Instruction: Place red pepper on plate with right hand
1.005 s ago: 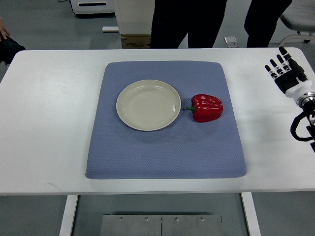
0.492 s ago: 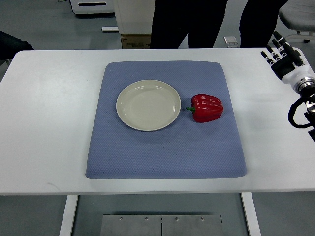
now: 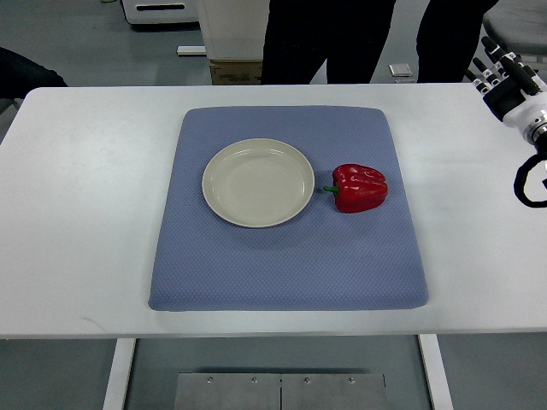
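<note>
A red pepper (image 3: pixel 360 187) with a short green stem lies on a blue mat (image 3: pixel 286 256), just right of a cream plate (image 3: pixel 257 182) that holds nothing. My right hand (image 3: pixel 504 75) is at the far right corner of the table, well away from the pepper, fingers spread and holding nothing. The left arm does not show.
The mat lies in the middle of a white table (image 3: pixel 77 213). People in dark trousers (image 3: pixel 329 38) stand behind the far edge. A dark sleeve (image 3: pixel 26 73) shows at the far left. A cardboard box (image 3: pixel 235 70) sits on the floor beyond.
My right hand has moved up and away toward the far right corner of the table. The pepper and plate have not moved.
</note>
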Controlling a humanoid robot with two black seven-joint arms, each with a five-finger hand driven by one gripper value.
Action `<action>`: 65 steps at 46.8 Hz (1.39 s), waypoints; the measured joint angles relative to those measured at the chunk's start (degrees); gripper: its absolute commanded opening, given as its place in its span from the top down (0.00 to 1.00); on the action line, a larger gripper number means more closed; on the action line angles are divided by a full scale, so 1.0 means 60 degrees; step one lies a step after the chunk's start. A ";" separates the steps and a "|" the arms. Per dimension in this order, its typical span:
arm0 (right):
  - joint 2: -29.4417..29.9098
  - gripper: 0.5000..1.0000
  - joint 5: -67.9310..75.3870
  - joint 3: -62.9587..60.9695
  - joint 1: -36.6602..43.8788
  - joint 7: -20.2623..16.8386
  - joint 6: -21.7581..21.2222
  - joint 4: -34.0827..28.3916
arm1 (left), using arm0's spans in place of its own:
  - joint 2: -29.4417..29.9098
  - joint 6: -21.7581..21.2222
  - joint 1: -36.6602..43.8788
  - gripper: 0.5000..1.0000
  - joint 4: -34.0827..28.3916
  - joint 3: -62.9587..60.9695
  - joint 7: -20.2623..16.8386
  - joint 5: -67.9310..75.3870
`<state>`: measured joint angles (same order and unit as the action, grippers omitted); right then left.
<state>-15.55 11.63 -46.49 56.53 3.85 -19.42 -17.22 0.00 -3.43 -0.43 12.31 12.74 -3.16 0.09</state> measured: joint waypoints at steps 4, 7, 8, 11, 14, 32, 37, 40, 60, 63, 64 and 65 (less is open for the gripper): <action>-0.0042 0.00 -0.0004 0.0000 0.0072 -0.0002 -0.0006 -0.0005 | 0.0000 0.0000 0.0000 0.00 0.0000 0.0000 0.0000 0.0000; -0.0050 0.00 -0.0005 0.0000 0.0083 0.0150 -0.0013 -0.0013 | 0.0000 0.0000 0.0000 0.00 0.0000 -0.0002 0.0000 0.0000; -0.0060 0.00 -0.0005 0.0000 0.0088 0.0225 -0.0014 -0.0014 | 0.0000 0.0001 0.0000 0.00 0.0000 -0.0003 0.0000 0.0000; -0.0127 0.00 -0.0019 0.0018 0.0111 0.0452 -0.0015 -0.0016 | 0.0000 0.0001 -0.0002 0.00 0.0000 -0.0002 -0.0001 0.0000; -0.0240 0.00 -0.0056 0.0067 0.0114 0.0584 -0.0136 -0.0089 | 0.0000 0.0000 0.0000 0.00 0.0000 -0.0002 -0.0001 0.0000; -0.0530 0.00 -0.1776 0.2176 0.0581 0.1601 -0.0202 -0.0370 | 0.0000 0.0000 0.0000 0.00 0.0000 0.0001 -0.0001 0.0000; -0.0954 0.00 -0.1809 0.3079 0.0983 0.1571 -0.0306 -0.0525 | 0.0000 0.0001 -0.0002 0.00 0.0000 0.0001 -0.0002 0.0001; -0.1105 0.00 -0.1823 0.3542 0.1245 0.1561 -0.0355 -0.0835 | 0.0000 0.0001 -0.0001 0.00 0.0000 0.0001 -0.0002 0.0001; -0.3785 0.00 -0.4842 0.6777 0.2972 0.1567 -0.0366 -0.5741 | 0.0000 -0.0002 0.0001 0.00 0.0000 0.0000 0.0000 -0.0001; -0.3908 0.00 -0.5213 0.7431 0.3236 0.1580 -0.0366 -0.6003 | 0.0000 -0.0001 -0.0002 0.00 0.0000 0.0001 0.0000 0.0000; -0.3930 0.00 -0.5341 0.7626 0.3312 0.1586 -0.0366 -0.6070 | 0.0000 -0.0001 -0.0002 0.00 0.0000 0.0000 0.0000 0.0000; -0.3954 0.00 -0.5478 0.7808 0.3392 0.1596 -0.0366 -0.6145 | 0.0000 -0.0001 -0.0001 0.00 -0.0001 0.0000 0.0000 0.0000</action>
<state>-39.28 -21.24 0.35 76.88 13.43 -21.62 -54.09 0.00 -3.44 -0.44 12.30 12.75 -3.16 0.09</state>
